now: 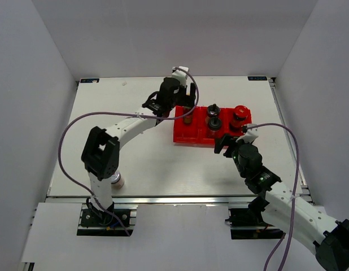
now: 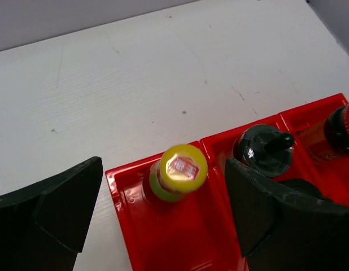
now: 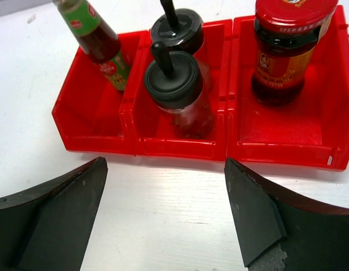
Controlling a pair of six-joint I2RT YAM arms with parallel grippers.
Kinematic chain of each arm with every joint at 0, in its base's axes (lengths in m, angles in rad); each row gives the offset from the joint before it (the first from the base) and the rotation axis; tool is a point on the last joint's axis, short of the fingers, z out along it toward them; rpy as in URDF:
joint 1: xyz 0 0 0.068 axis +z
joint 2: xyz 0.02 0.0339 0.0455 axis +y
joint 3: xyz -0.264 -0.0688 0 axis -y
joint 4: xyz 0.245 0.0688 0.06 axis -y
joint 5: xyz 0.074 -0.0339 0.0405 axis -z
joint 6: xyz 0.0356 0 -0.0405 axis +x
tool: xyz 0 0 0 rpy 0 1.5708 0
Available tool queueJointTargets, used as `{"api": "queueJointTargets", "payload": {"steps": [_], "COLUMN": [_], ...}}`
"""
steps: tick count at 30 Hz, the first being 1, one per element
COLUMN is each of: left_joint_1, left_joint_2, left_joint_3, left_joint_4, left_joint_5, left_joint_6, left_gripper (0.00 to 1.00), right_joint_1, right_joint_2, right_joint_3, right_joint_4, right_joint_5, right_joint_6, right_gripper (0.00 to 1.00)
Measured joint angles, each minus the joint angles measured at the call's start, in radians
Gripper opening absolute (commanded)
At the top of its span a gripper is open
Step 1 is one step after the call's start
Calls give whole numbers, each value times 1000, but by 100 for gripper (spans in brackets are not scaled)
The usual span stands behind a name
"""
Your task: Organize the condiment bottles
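My left hand hangs open over the left end of the red tray. Its two fingers stand wide on either side of one slim yellow-capped sauce bottle and do not touch it. That bottle stands in the left compartment, close to its far wall.

The tray has three compartments and sits on the table, a little right of the middle and between the far and near edges. In the middle compartment I count two black-capped shakers, one behind the other, each with a thin black spout on its cap. The right compartment holds one red-lidded dark jar, which stands upright toward the far wall.

My right hand is also open and holds nothing. It hovers over bare table just in front of the tray's near wall, facing the middle compartment.

One silver-lidded jar stands outside the tray near the table's near edge, toward the left corner. It is just beside my left arm and partly hidden by it.
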Motion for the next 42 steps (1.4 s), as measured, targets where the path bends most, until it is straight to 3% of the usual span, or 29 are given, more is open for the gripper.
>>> {"api": "queueJointTargets", "payload": {"steps": [9, 17, 20, 25, 31, 42], "left_joint_1": [0, 0, 0, 0, 0, 0], "left_joint_2": [-303, -674, -818, -1014, -1163, -1212], "left_joint_3": [-85, -345, -427, -517, -575, -581], "left_joint_4": [-230, -540, -650, -857, -1043, -1177], "left_joint_5": [-129, -303, -328, -391, -468, -549], "left_joint_6": [-120, -342, -419, -550, -653, -704], "left_gripper": [98, 98, 98, 98, 98, 98], "right_joint_1": [0, 10, 84, 308, 417, 636], "right_joint_2": [16, 85, 158, 347, 621, 1079], "right_joint_3": [15, 60, 95, 193, 334, 712], "right_joint_4": [-16, -24, -24, -16, 61, 147], "right_joint_5": [-69, -227, -253, -279, -409, -604], "right_joint_6": [-54, -136, -189, -298, -385, -571], "right_gripper": [89, 89, 89, 89, 89, 89]}}
